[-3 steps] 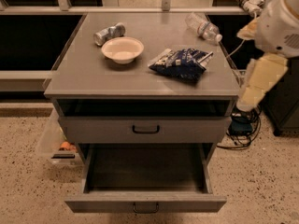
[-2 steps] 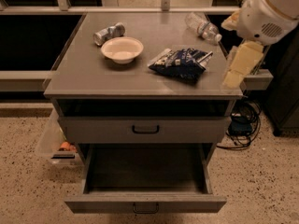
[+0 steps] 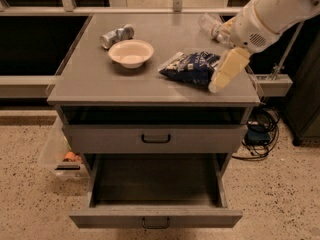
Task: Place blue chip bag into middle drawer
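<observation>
The blue chip bag lies crinkled on the right half of the grey cabinet top. My gripper hangs from the white arm that reaches in from the upper right. Its cream tip is low over the top at the bag's right edge, partly covering it. The middle drawer, the lowest one, stands pulled out and open below, and its inside looks bare.
A white bowl and a crushed silver can sit on the left of the top. A clear plastic bottle lies at the back right behind my arm. The drawer above is closed. A plastic bin and cables flank the cabinet.
My arm has swung left from beside the cabinet to over its top, and the gripper has come down to the bag's right edge. The bag has not moved.
</observation>
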`<action>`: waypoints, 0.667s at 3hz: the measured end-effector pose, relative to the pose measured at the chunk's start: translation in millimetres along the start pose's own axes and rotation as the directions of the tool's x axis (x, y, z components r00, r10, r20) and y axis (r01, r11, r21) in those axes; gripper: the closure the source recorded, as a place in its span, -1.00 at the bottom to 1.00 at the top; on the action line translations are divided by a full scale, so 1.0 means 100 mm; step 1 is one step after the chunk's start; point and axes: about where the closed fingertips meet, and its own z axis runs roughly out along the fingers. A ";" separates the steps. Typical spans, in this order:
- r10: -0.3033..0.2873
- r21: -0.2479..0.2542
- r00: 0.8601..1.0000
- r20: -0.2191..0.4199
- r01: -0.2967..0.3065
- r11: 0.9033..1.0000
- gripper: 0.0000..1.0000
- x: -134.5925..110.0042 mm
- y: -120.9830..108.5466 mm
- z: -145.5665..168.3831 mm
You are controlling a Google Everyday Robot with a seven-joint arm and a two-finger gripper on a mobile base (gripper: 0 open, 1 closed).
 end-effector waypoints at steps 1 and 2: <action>0.027 -0.023 0.998 0.051 -0.026 0.999 -1.00 0.00 -0.04 0.42; 0.057 -0.048 0.997 0.060 -0.054 0.997 -1.00 0.06 0.00 0.85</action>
